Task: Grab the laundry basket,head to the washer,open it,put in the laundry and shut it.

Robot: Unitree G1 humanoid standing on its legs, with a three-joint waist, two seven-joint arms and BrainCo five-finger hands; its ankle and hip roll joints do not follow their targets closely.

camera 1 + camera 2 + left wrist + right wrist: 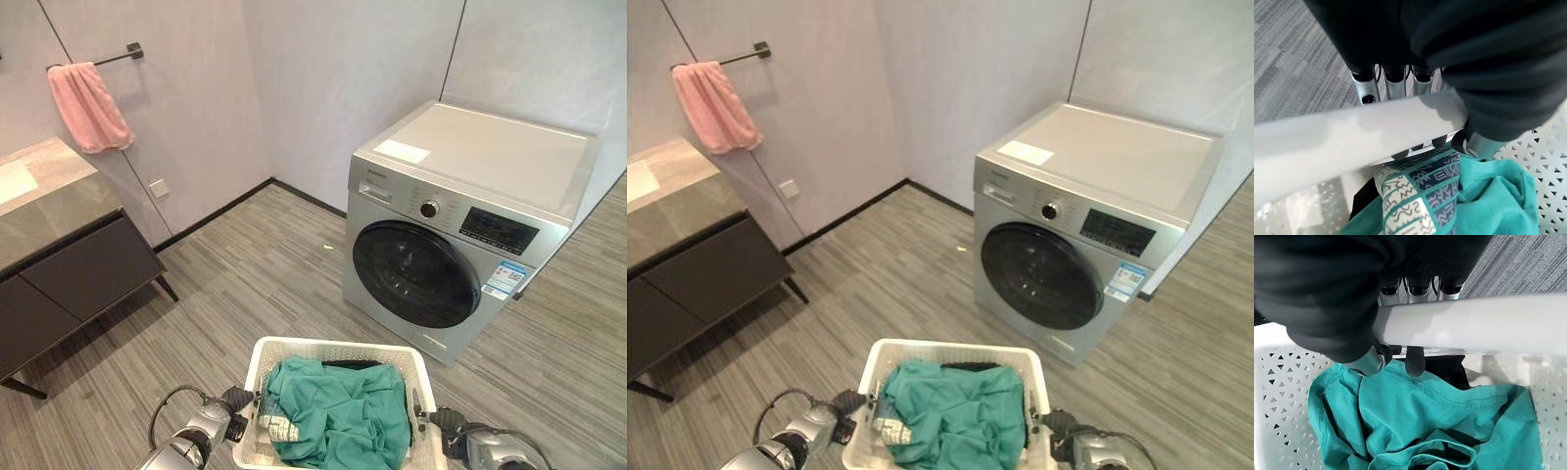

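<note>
A white perforated laundry basket (338, 347) hangs low in front of me, full of teal clothes (338, 411) with a patterned cloth (1418, 198) and a dark piece under them. My left hand (235, 399) is shut on the basket's left rim (1352, 134), fingers curled over the white bar. On the opposite rim (1474, 323), my right hand (446, 423) grips the same way. The silver front-loading washer (460, 220) stands ahead to the right against the wall, its round dark door (415, 273) closed.
A dark vanity cabinet (69, 269) with a stone top stands at the left. A pink towel (88, 106) hangs on a wall rail above it. Grey plank floor (255, 284) lies open between me and the washer.
</note>
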